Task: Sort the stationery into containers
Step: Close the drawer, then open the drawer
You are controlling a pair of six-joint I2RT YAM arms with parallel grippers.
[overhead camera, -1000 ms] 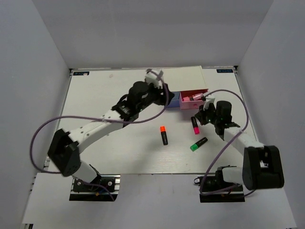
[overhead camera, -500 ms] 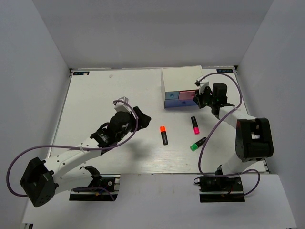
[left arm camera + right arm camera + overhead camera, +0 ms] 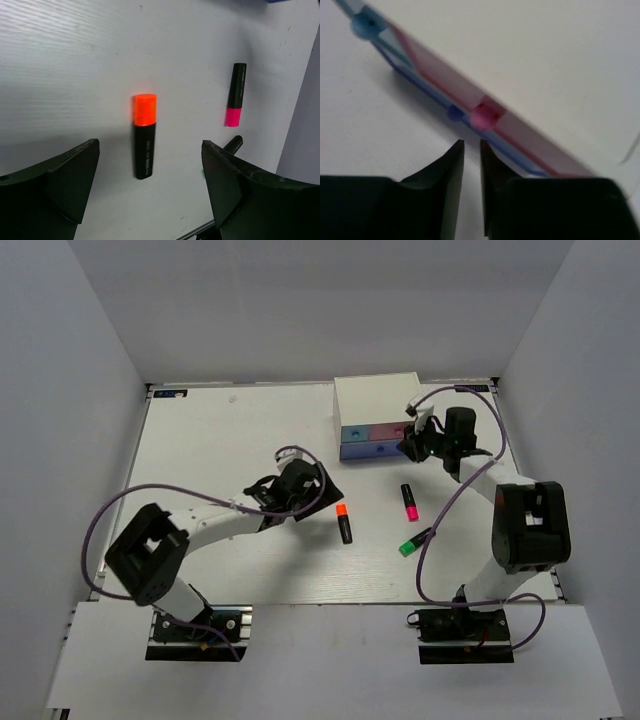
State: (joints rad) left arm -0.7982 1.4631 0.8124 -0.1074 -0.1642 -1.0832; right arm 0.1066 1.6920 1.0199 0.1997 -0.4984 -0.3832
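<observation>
Three short black highlighters lie loose on the white table (image 3: 200,450), well apart from one another and clear of every edge. Nearest the arm bases, toward the right, is the green-capped highlighter (image 3: 416,542), lying at an angle with its cap at the near end. A little farther in, mid-table, lies the orange-capped highlighter (image 3: 343,524), cap pointing away. The left gripper (image 3: 315,490) sits just to its left, jaws spread wide and holding nothing. In the wrist view the orange pen lies between the two fingers (image 3: 60,175) with bare table on both sides of it. The pink-capped highlighter (image 3: 409,502) lies to the right, cap toward the bases. Left of the left arm, bare table runs out to the left edge.

Farthest off, the white drawer box (image 3: 378,398) stands close to the far edge, right of centre, its blue and pink fronts facing the arms. The right gripper (image 3: 412,443) is at the right end of those fronts, its fingers only a narrow slit apart with nothing between them. Its tips are just short of the pink knob (image 3: 482,115); the blur hides whether they touch.
</observation>
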